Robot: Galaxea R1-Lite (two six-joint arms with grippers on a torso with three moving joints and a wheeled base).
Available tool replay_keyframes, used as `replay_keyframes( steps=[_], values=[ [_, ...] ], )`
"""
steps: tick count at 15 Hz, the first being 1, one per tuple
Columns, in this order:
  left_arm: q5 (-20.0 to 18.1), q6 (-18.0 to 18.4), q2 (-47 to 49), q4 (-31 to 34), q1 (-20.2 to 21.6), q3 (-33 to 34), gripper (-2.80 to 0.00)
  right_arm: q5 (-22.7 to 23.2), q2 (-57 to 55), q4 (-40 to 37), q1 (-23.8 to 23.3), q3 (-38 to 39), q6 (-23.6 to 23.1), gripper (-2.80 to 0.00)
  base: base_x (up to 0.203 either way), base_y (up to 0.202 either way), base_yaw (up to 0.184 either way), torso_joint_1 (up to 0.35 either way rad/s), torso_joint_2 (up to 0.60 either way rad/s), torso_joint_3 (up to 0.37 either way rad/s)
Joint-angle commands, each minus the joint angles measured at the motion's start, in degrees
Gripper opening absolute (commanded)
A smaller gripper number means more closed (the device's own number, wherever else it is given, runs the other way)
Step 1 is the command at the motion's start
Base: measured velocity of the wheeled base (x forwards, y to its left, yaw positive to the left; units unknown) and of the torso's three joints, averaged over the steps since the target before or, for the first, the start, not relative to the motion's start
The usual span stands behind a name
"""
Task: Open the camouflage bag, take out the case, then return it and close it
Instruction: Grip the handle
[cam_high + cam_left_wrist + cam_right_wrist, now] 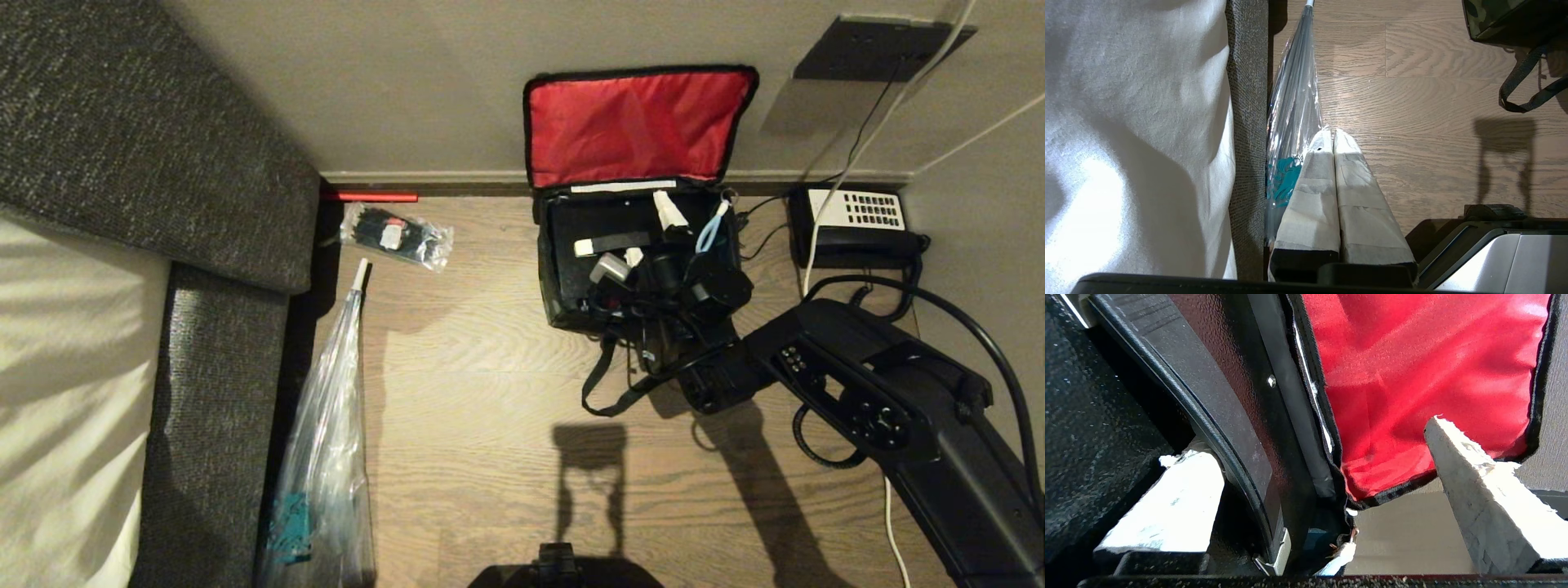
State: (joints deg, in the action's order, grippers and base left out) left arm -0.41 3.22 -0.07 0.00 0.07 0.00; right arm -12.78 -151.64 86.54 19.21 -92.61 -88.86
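Right gripper [649, 233] agape over case [563, 241] (bag [637, 122] unzipped)

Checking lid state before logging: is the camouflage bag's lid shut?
No, the camouflage bag has its lid folded back against the wall, with the red lining fully exposed in the head view.

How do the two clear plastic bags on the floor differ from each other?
The small plastic bag lies near the wall and holds dark items with a red and white bit; the long plastic bag lies along the sofa and shows a teal patch at its near end. The small one is crumpled, the long one stretched out. Both are transparent.
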Motion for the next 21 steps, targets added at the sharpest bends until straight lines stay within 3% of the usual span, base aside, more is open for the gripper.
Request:
replay_keyframes(
  steps=[1,5,6,21],
  values=[
    [-0.02,0.03,0.07,0.00,0.01,0.09,-2.80,-0.44,-1.06,0.12,0.04,-0.38,-0.44,0.00,0.000,0.000,0.000,0.000,0.00,0.000],
    [-0.02,0.02,0.07,0.00,0.01,0.09,-2.80,-0.93,-0.64,-1.60,0.04,0.43,0.13,0.00,0.000,0.000,0.000,0.000,0.00,0.000],
    [-0.02,0.00,0.07,0.00,0.01,0.09,-2.80,-1.56,-0.50,-2.79,0.04,0.59,0.20,-2.80,0.000,0.000,0.000,0.000,0.00,0.000],
    [-0.02,0.03,0.07,0.00,0.01,0.09,-2.80,-2.61,4.74,-2.44,0.74,0.80,0.24,-2.80,0.000,0.000,0.000,0.000,0.00,0.000]
  ],
)
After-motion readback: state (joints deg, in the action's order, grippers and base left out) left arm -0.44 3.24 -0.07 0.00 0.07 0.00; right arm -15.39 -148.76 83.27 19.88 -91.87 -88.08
